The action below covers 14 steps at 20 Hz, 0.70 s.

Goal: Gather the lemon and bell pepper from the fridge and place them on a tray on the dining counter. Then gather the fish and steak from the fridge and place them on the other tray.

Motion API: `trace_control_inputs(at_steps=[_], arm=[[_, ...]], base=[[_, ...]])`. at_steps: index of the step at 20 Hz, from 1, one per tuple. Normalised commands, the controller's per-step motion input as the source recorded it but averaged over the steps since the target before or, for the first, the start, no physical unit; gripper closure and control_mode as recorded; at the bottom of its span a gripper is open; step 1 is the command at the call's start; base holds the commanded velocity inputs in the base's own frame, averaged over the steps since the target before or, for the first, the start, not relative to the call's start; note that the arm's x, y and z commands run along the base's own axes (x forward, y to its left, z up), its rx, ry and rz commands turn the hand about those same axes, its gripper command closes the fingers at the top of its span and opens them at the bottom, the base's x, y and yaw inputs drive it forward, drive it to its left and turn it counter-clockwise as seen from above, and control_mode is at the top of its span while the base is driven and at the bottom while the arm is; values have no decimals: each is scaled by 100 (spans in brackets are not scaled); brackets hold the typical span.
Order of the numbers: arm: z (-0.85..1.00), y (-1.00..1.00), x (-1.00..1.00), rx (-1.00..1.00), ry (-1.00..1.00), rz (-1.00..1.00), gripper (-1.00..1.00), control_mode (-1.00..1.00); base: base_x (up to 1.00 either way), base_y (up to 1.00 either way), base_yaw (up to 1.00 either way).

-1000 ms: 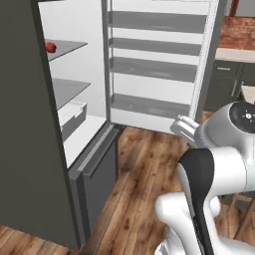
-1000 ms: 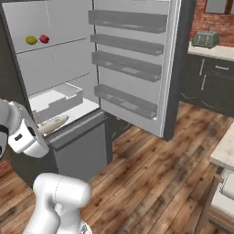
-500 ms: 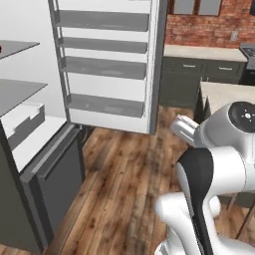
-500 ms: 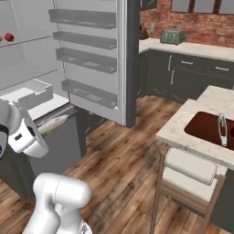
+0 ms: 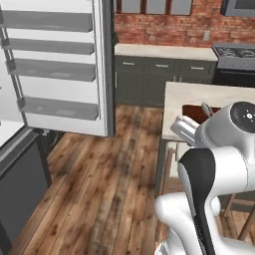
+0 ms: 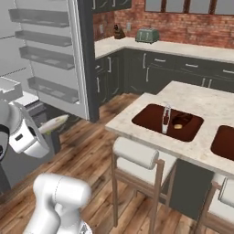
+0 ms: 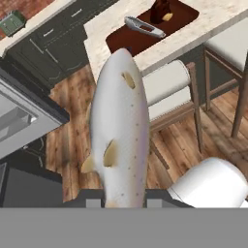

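While the pincer (image 7: 125,203) is clamping the fish (image 7: 120,131), the bench (image 7: 213,19) sink (image 7: 140,41) ahead is holding a dark object (image 7: 161,10).

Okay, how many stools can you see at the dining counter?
2: one stool in front of the sink, another at the right edge, partly cut off. More may be out of frame.

A red brick wall (image 6: 183,20) runs behind dark grey cabinets (image 6: 160,73) topped with a pale worktop (image 6: 151,45). A green toaster (image 6: 146,35) sits there. Brown wood planks cover the floor (image 5: 109,174). Cushioned wooden stools (image 6: 137,157) stand by.
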Motion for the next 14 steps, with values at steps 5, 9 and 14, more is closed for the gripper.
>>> trace_control_inputs(at_steps=[5, 9, 14], arm=[[0, 0, 0, 0, 0, 0, 100, 100], [0, 0, 0, 0, 0, 0, 100, 100], [0, 0, 0, 0, 0, 0, 100, 100]], base=[[37, -56, -9], [44, -38, -15], [52, -38, -17]])
